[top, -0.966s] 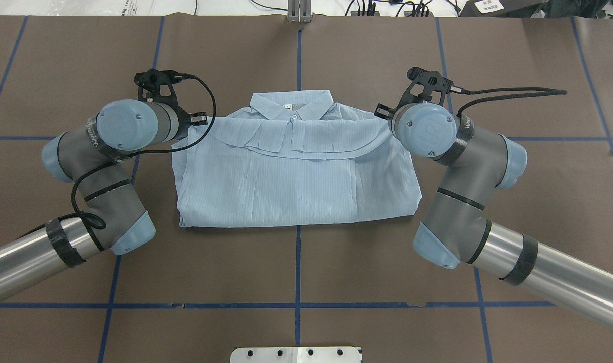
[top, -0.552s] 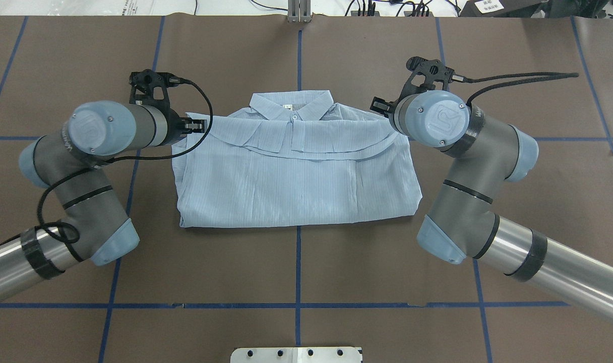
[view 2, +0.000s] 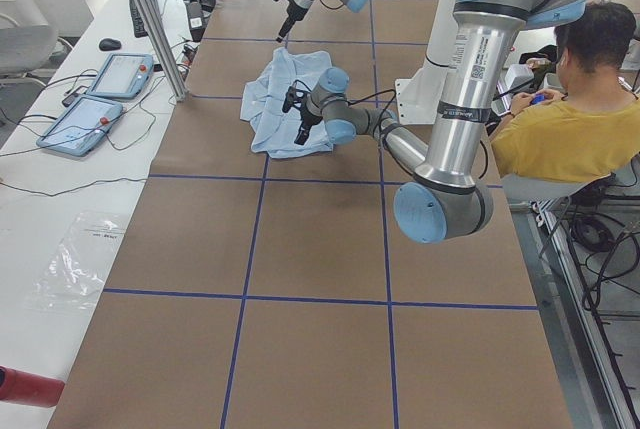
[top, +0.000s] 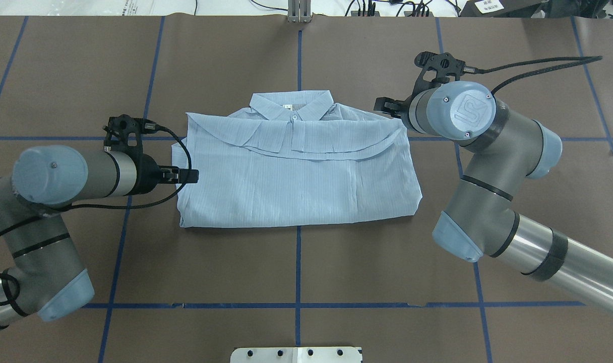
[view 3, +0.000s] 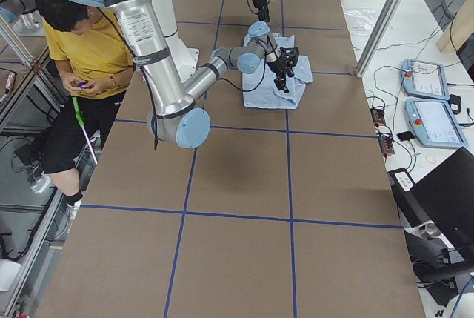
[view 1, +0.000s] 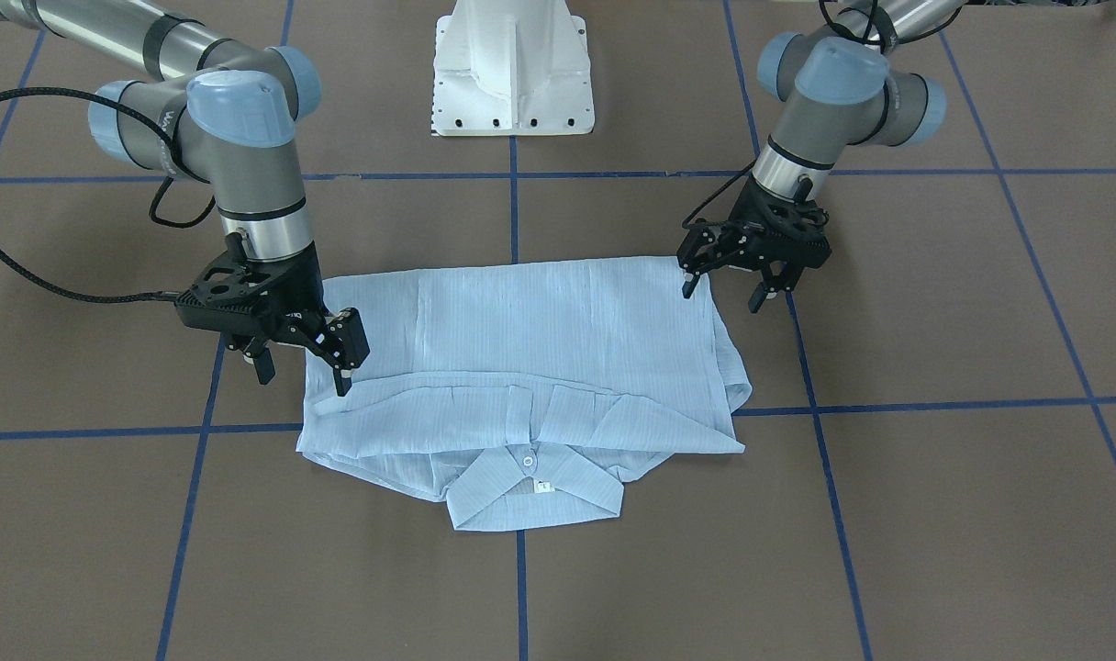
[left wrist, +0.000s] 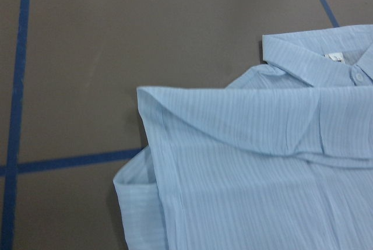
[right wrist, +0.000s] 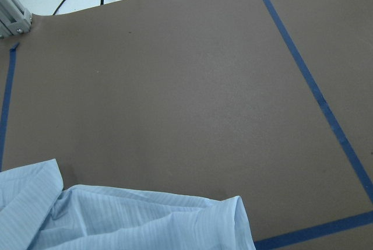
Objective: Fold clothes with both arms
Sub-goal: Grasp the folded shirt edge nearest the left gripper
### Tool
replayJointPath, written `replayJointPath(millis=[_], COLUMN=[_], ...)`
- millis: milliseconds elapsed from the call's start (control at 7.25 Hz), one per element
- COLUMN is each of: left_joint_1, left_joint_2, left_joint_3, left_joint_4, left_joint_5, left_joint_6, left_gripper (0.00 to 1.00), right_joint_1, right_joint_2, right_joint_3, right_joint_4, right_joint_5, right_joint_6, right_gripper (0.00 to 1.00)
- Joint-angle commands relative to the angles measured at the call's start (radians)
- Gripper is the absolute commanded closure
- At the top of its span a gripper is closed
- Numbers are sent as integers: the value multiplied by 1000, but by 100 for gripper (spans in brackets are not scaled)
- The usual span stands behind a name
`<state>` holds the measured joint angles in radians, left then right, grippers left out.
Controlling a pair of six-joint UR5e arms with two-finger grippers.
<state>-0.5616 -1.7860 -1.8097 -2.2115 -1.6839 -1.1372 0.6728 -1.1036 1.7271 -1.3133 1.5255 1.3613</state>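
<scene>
Overhead exterior view: thin pale-blue, finely striped collared shirt (top: 296, 176) folded into a rough rectangle, flat on the brown paper-covered surface (top: 210, 272) crossed by blue tape lines (top: 297, 262). Collar (top: 291, 103) along the shirt's far edge, away from the white pedestal base (view 1: 512, 69); small white neck label (top: 288, 107) inside it, small white button (top: 295, 117) just below. Sleeves folded across the chest under the collar.

Black two-finger left pincer (view 1: 721, 296) by the shirt's edge on the robot's left, toward the hem corner nearest the base. Released: fingers (view 1: 686, 286) spread in the front-facing view, nothing between them, one over the cloth's corner, the other off the shirt. Not touching the fabric but clear above it.

Black two-finger right pincer (view 1: 303, 372) at the shirt's opposite edge, beside the shoulder corner near the collar. Likewise released, fingers (view 1: 345, 353) apart and empty, inner one over the shirt's rim, outer one outside it.

Person in a yellow top (view 2: 555, 119) seated behind the base, well apart from the shirt
</scene>
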Motion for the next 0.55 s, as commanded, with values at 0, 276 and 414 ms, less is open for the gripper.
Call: replayJointPath(millis=[0, 276, 414], left_joint_1=[95, 133, 140], left_joint_2=[22, 22, 22], left_joint_3=[9, 10, 9], left_joint_4=[-17, -17, -17], left_joint_5=[68, 84, 84], left_joint_6=[-76, -113, -113], left_gripper=[1, 23, 30], right_joint_1=[-1, -2, -1], right_joint_2=[-1, 1, 1], right_joint_3=[3, 3, 3], right_joint_4=[0, 0, 0], right_joint_5=[1, -1, -1], right_joint_6=[-2, -1, -1], right_gripper=[0, 0, 0])
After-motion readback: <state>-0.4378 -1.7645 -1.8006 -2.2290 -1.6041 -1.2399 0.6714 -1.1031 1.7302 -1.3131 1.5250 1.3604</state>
